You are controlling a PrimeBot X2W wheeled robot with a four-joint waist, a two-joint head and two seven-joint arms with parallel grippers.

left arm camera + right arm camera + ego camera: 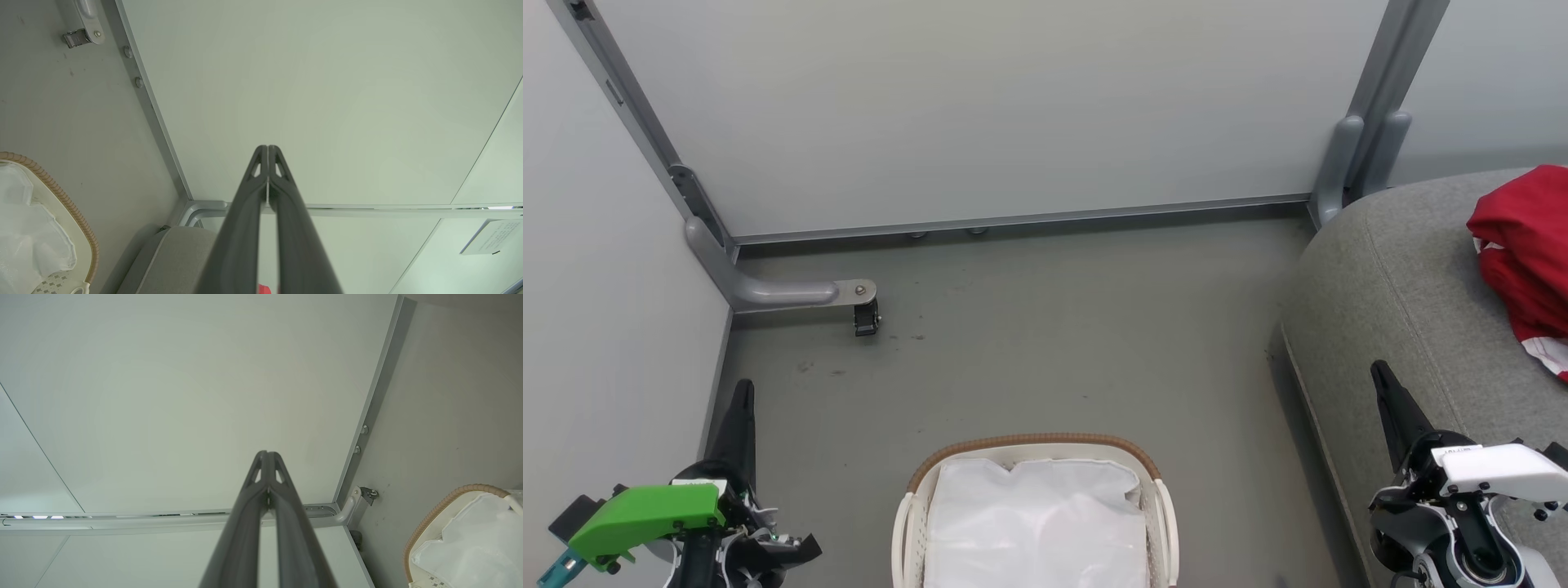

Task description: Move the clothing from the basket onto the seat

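Observation:
Red clothing [1527, 253] with white trim lies bunched on the grey seat [1405, 278] at the right edge of the head view. The white basket [1033, 443] with a brown rim stands on the floor at bottom centre, and inside it I see just a white crinkly liner [1037, 523]. My left gripper [742, 392] is shut and empty at the lower left, left of the basket. Over the seat's front edge, my right gripper [1380, 376] is shut and empty too. Both wrist views show fingers pressed together, left gripper [267, 149] and right gripper [267, 454], pointing at pale panels.
Pale partition panels close off the back and left. A grey frame foot with a black caster [866, 314] juts onto the floor at the back left. A second frame post [1347, 163] stands by the seat's far corner. Bare grey floor [1054, 343] lies beyond the basket.

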